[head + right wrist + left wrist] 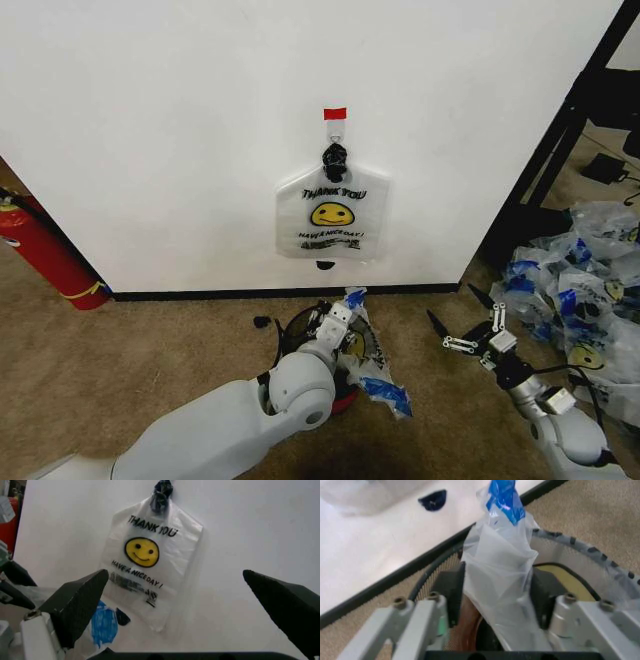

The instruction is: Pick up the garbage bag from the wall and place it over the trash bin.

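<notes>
The left end effector [497, 603] is down at the trash bin [570, 545], closing on a garbage bag [502, 577] that is partly over the rim. The thin plastic could slip out or catch on the rim and tear. The right end effector [462, 325] waits near the floor with its fingers spread wide. Another bag [332, 212] hangs on the wall [150, 130] from a hook [335, 128], its long side straight up and down, with the print facing out.

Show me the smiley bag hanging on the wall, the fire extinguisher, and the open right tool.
hanging bag [332, 213], head view, on its smiley face.
fire extinguisher [45, 255], head view, on its red body.
right tool [465, 318], head view, between its open fingertips.
</notes>
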`<state>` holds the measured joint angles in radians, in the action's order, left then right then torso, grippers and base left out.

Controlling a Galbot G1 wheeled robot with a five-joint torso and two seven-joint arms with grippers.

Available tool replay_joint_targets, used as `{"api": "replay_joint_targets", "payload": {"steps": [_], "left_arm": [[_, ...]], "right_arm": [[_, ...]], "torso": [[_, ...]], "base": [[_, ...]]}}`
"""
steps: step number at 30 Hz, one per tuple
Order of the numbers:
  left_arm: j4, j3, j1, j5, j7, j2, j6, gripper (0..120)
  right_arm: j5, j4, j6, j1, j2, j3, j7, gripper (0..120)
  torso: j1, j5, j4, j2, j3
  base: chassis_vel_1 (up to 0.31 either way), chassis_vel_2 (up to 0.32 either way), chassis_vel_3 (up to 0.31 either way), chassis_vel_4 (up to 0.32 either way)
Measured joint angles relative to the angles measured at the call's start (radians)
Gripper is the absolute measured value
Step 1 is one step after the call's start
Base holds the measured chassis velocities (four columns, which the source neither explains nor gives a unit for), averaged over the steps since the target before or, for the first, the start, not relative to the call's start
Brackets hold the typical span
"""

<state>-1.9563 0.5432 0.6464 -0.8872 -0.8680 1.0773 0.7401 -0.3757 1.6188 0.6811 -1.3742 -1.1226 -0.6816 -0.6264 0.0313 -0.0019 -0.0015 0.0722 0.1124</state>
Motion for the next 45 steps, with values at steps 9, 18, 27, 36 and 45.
{"api": "replay_joint_targets", "payload": {"steps": [9, 18, 27, 36, 45], "left_arm": [[-0.004, -0.053, 0.048, -0.034, -0.005, -0.021, -0.020, 8], [-0.023, -0.147, 0.143, -0.031, 0.033, -0.040, -0.044, 0], [-0.006, -0.237, 0.222, 0.026, 0.081, -0.035, -0.077, 0], [-0.023, -0.307, 0.270, 0.055, 0.104, -0.053, -0.091, 0], [-0.015, -0.300, 0.302, 0.107, 0.122, -0.039, -0.101, 0]], "right_arm": [[0.006, -0.009, 0.002, 0.005, -0.007, 0.012, -0.005, 100], [-0.096, -0.084, -0.046, 0.033, 0.005, 0.102, -0.001, 100], [-0.248, -0.091, -0.173, 0.051, 0.023, 0.209, 0.041, 100], [-0.472, 0.001, -0.412, 0.071, 0.100, 0.443, 0.264, 100], [-0.595, 0.054, -0.702, 0.176, 0.178, 0.508, 0.395, 100]], "torso": [[0.000, 0.0000, 0.0000, 0.000, 0.000], [0.000, 0.0000, 0.0000, 0.000, 0.000], [0.000, -0.0002, -0.0001, 0.000, 0.000], [0.000, 0.0001, 0.0000, 0.000, 0.000], [0.000, 0.0001, 0.0000, 0.000, 0.000]], "base": [[0.000, 0.000, 0.000, 0.000], [0.000, 0.000, 0.000, 0.000], [0.000, 0.000, 0.000, 0.000], [0.000, 0.000, 0.000, 0.000], [0.000, 0.000, 0.000, 0.000]]}}
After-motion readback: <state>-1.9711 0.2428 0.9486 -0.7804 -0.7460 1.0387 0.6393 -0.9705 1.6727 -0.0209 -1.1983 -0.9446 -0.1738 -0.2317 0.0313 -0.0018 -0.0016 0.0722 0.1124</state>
